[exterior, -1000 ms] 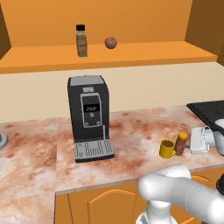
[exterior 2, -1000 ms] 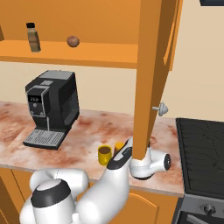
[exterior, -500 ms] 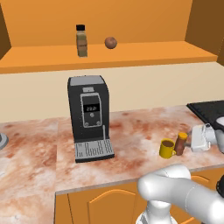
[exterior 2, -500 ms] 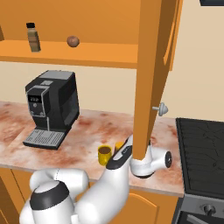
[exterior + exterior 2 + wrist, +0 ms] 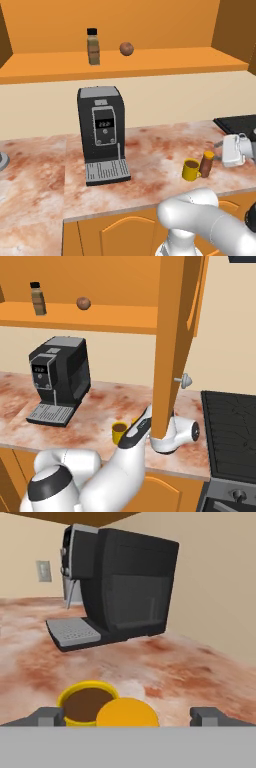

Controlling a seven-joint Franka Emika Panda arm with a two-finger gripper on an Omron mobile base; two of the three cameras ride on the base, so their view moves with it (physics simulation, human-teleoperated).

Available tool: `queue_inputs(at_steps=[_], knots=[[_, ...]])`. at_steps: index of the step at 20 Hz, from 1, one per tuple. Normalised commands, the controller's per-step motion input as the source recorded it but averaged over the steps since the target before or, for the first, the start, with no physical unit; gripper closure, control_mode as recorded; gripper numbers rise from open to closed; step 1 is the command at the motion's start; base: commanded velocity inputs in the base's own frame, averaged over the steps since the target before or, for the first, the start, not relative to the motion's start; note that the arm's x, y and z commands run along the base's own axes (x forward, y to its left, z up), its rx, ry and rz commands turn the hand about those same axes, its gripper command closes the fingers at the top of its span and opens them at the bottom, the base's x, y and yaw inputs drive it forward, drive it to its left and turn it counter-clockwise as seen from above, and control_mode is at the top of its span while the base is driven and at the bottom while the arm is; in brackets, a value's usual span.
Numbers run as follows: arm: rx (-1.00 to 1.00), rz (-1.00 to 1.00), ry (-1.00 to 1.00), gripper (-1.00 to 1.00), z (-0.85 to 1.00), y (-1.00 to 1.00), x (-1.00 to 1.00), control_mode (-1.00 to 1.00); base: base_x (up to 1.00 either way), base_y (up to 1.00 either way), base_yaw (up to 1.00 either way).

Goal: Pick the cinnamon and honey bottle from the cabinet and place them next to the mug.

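Note:
The honey bottle (image 5: 206, 163), amber with an orange-brown cap, stands upright on the counter right beside the yellow mug (image 5: 190, 169) of dark liquid. My gripper (image 5: 220, 150) hangs just right of the bottle, open and holding nothing. In the hand view the honey cap (image 5: 127, 712) and the mug (image 5: 87, 702) sit low between the spread fingertips (image 5: 50, 716). The cinnamon (image 5: 93, 46), a slim black-capped jar, stands on the shelf of the cabinet (image 5: 150, 60). From the right base view I see the cinnamon (image 5: 37, 298), the mug (image 5: 120, 431) and the cabinet (image 5: 100, 318).
A black coffee machine (image 5: 102, 132) stands left of the mug on the marbled counter (image 5: 150, 150). A round brown ball (image 5: 126, 48) lies on the shelf near the cinnamon. An open cabinet door (image 5: 172, 341) hangs over my hand, and a black stove (image 5: 230, 431) lies to the right.
The gripper has opened wide and let go of the honey bottle, which stays standing beside the mug. The hand has eased slightly up and away to the right.

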Motion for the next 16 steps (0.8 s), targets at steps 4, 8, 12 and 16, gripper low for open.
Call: queue_inputs(at_steps=[4,8,12,16], knots=[[0.00,-0.01,-0.06,-1.00,0.16,0.02,-0.13,-1.00,0.00,0.00,0.00],[0.00,-0.03,-0.02,-1.00,0.29,0.11,-0.28,-1.00,0.00,0.00,0.00],[0.00,-0.11,-0.04,-1.00,0.52,0.08,-0.50,-1.00,0.00,0.00,0.00],[0.00,-0.18,-0.02,-1.00,0.47,0.05,-0.61,-1.00,0.00,0.00,0.00]])
